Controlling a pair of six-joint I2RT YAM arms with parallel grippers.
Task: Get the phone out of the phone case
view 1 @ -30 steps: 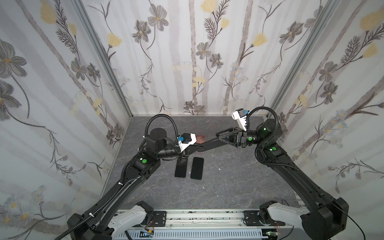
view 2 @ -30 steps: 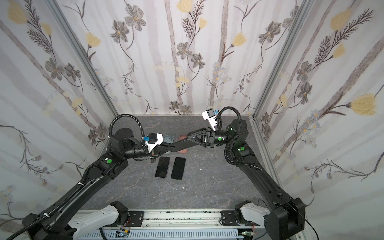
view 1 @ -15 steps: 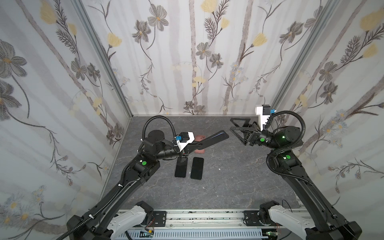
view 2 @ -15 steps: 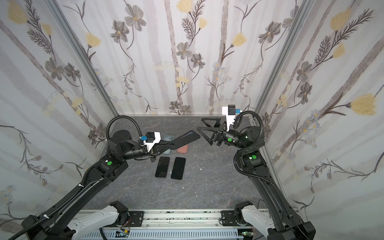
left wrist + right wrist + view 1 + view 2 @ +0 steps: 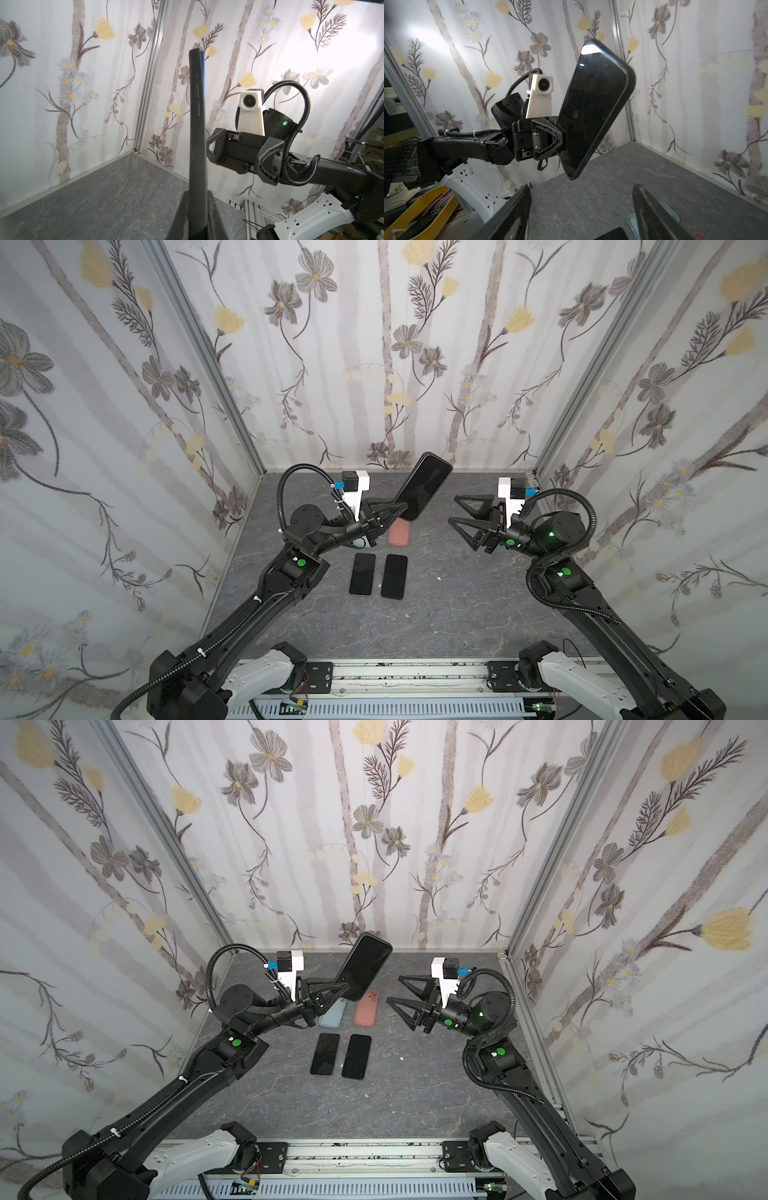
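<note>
Left end effector (image 5: 392,512) pinches the lower end of the phone (image 5: 422,485), holding it aloft and tilted, screen turned toward the right end effector (image 5: 454,509), whose jaws stand spread and empty; judged from that, the right should close on the rim of the black phone case (image 5: 629,85) at the free upper corner and peel it back, sparing the glass; the phone hangs above the desk (image 5: 436,614), in front of the right end effector, not touching it.
</note>
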